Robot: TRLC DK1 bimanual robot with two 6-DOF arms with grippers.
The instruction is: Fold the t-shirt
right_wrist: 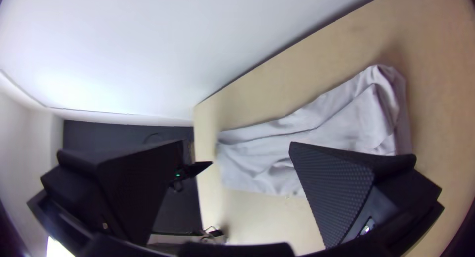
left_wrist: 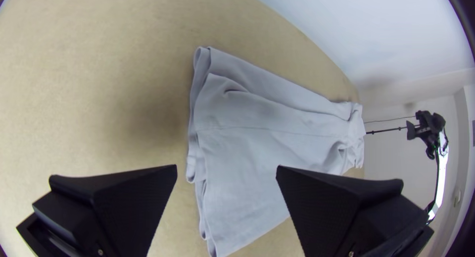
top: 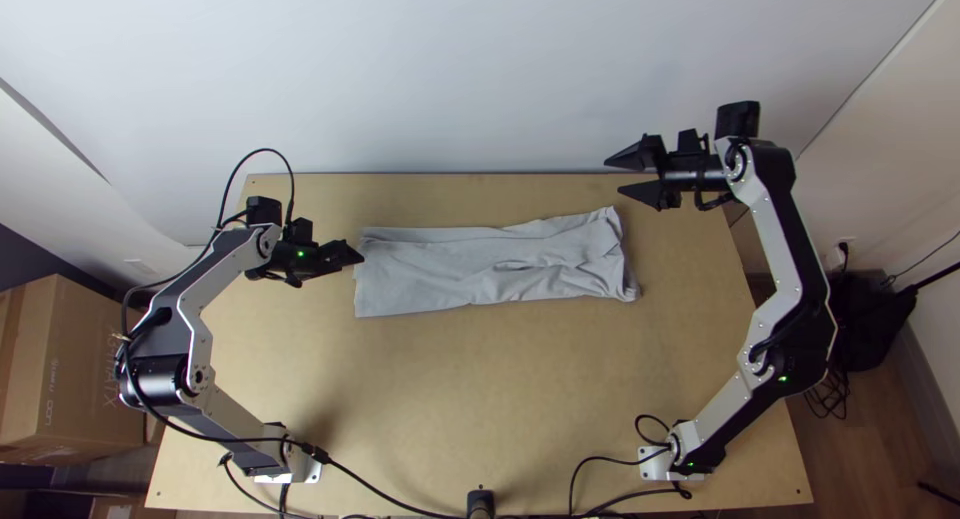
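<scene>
"What's hidden of the grey t-shirt [top: 450,271]?"
"Its inner layers, underneath the folds."
"And the cardboard box [top: 90,364]?"
"Cut off by the top view's left edge."

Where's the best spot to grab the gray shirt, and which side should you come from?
Maybe pinch the shirt by its straight left end in the top view, coming from the left, where the left tool is. Loose layered edges show there, so one finger might slide under. The other end looks more bunched.
</scene>
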